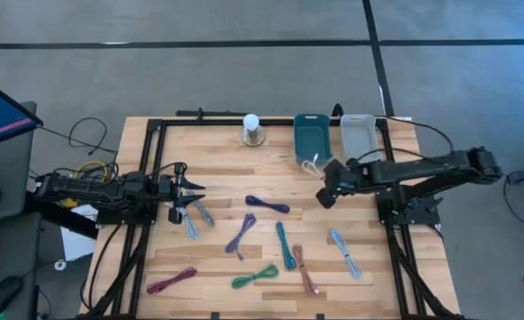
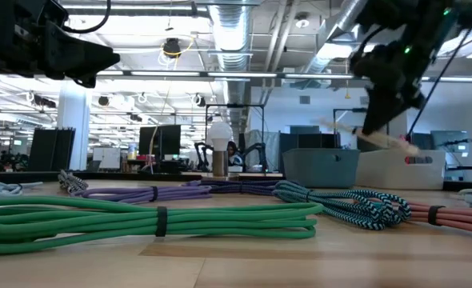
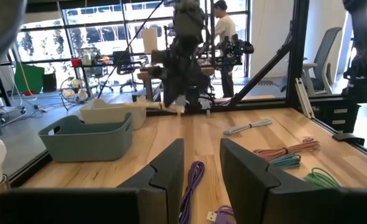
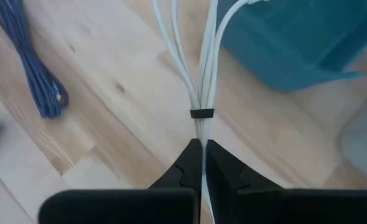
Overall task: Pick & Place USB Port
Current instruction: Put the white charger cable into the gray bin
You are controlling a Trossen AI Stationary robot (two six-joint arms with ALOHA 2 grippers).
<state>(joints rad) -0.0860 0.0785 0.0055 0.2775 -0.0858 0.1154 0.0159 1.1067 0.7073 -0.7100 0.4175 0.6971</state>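
While pinched, thin white cable [image 4: 201, 81], smooth teal bin [image 4: 295, 37]

Bundled white cable [image 4: 199, 93] beside teal bin [image 4: 295, 37]

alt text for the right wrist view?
The right gripper is shut on a white cable bundle held by a black tie, above the wooden table. A teal bin lies beyond and a dark blue cable off to one side.
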